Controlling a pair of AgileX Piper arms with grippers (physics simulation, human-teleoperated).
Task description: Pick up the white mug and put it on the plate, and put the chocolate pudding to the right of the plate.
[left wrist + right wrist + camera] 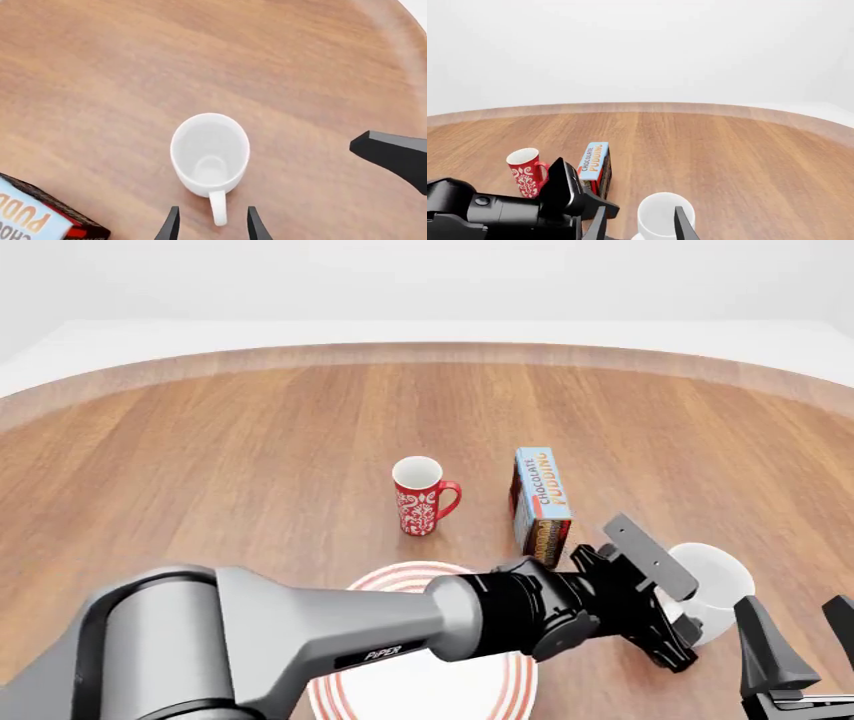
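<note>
Wood-grain rectangular table (240,440) with raised rim, against blank white surroundings.

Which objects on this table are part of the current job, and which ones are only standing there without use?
Part of the job:
- white mug
- plate
- chocolate pudding

Only standing there:
- red mug

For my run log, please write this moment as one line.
left gripper: open, above white mug handle | right gripper: open, idle | mug on table, off plate | pudding: untouched
</note>
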